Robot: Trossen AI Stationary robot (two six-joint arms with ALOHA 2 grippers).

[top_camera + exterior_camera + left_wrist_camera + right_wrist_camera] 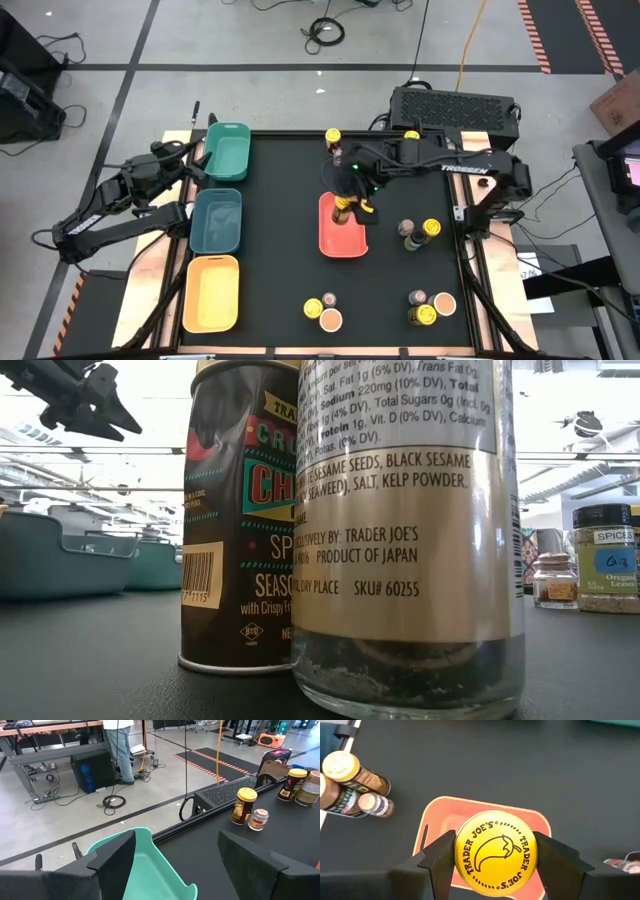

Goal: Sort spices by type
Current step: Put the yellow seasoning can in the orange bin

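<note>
the floor [200, 40] is grey concrete with black cables [325, 32] and orange-black hazard tape [535, 35]. a person's legs [119, 750] stand near a metal workbench [45, 742]. the ceiling is bright.

The right arm reached from the table's right side toward its middle, wrist pointing straight down. The right gripper [495, 857] was clamped on a jar [495, 851] by its yellow lid, one finger on each side. The left arm lay folded at the table's left edge, low and off to the side. The left gripper [185, 857] stood with fingers apart, holding nothing.
</note>
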